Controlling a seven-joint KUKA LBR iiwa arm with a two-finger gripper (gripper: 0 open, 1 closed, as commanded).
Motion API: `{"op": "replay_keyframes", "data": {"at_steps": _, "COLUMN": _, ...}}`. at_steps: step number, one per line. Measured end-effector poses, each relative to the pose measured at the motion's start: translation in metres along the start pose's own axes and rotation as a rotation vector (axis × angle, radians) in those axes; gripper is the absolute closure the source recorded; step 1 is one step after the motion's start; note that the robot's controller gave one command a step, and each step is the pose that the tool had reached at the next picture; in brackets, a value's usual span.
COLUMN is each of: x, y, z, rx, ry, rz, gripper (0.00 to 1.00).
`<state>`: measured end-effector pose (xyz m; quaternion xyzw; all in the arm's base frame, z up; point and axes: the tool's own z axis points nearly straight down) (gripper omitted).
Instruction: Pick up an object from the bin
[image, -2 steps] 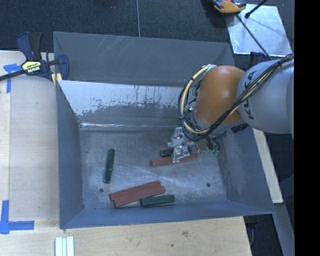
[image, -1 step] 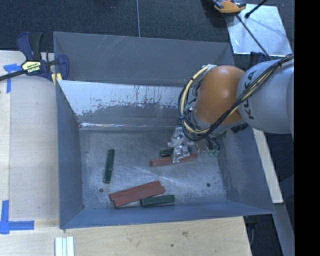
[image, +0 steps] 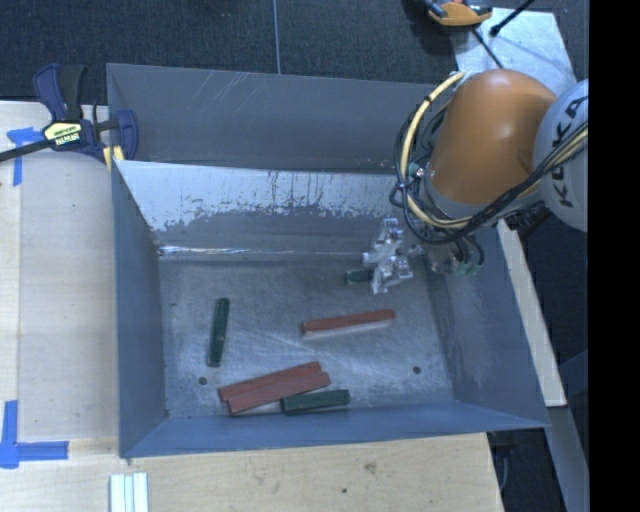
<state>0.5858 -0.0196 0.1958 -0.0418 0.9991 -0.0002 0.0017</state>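
In the camera view your gripper (image: 390, 265) hangs just past the right end of the thin reddish-brown bar (image: 348, 323), on its far side, with a small dark piece (image: 357, 277) just left of it; whether the gripper is open or closed you cannot tell. The bar looks stiff, light and flat, so you'd likely do best pinching it across its narrow width near the middle, where it should not tip

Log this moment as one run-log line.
gripper at back right of bin floor | close by: thin red-brown bar | others: green stick left, red-brown block and green bar front
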Motion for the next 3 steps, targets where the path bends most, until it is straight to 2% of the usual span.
{"op": "replay_keyframes", "data": {"at_steps": 1, "x": 0.0, "y": 0.0, "z": 0.0, "rx": 0.0, "ry": 0.0, "rz": 0.0, "gripper": 1.0}}
{"op": "replay_keyframes", "data": {"at_steps": 2, "x": -0.013, "y": 0.004, "z": 0.043, "rx": 0.001, "ry": -0.007, "rz": -0.059, "gripper": 1.0}}
{"op": "replay_keyframes", "data": {"at_steps": 3, "x": -0.008, "y": -0.121, "z": -0.089, "rx": 0.004, "ry": -0.004, "rz": -0.036, "gripper": 1.0}}
